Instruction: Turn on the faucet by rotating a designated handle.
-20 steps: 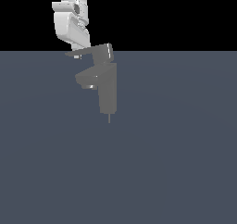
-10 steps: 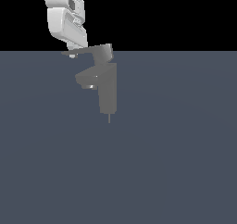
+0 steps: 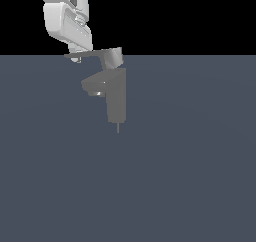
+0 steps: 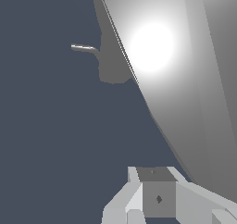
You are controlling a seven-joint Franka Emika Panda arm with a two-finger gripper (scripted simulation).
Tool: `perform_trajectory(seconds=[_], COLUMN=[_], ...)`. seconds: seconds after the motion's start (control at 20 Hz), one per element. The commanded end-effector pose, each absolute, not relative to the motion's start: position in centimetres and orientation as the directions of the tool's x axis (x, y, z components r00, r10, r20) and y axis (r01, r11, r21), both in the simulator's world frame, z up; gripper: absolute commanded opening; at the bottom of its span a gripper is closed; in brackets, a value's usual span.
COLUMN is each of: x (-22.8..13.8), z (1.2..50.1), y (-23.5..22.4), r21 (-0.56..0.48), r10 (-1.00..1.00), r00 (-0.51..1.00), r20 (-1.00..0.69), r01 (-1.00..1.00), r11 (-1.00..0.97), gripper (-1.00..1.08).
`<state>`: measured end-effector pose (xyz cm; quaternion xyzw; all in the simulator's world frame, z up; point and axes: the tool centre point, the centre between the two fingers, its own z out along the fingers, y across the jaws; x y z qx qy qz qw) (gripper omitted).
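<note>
The grey faucet (image 3: 116,97) stands upright, with its stubby spout (image 3: 94,84) pointing to the exterior view's left and a thin pin (image 3: 118,128) at its base. The handle (image 3: 85,54) is a thin flat lever on a blocky base (image 3: 113,57), also reaching left. My gripper (image 3: 75,59) sits at the lever's tip, mostly hidden behind it under the white arm (image 3: 66,21). In the wrist view the handle (image 4: 185,89) fills the right side of the frame as a shiny slab, with one of my fingers (image 4: 157,197) right beside it. The finger gap is not visible.
A flat dark blue-grey floor (image 3: 190,176) stretches around the faucet. The column and pin (image 4: 84,47) show small beyond the handle in the wrist view.
The arm has shifted toward the exterior view's left, and the lever's tip has swung left with it. The handle's blocky base has turned slightly.
</note>
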<state>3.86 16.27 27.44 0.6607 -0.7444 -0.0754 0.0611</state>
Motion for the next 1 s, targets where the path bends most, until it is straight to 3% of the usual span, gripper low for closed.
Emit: perform_trajectory(seconds=[0.0,0.95], x=[3.0,-0.9], z=[27.7,28.2], y=[16.3,15.2], r21=[0.196,0.198], r10=[-0.993,-0.992], r00=[-0.119,-0.126], r20=[-0.006,-0.006], r01=[-0.974,-0.972], r11=[0.116,0.123], gripper=[-1.0,-1.0])
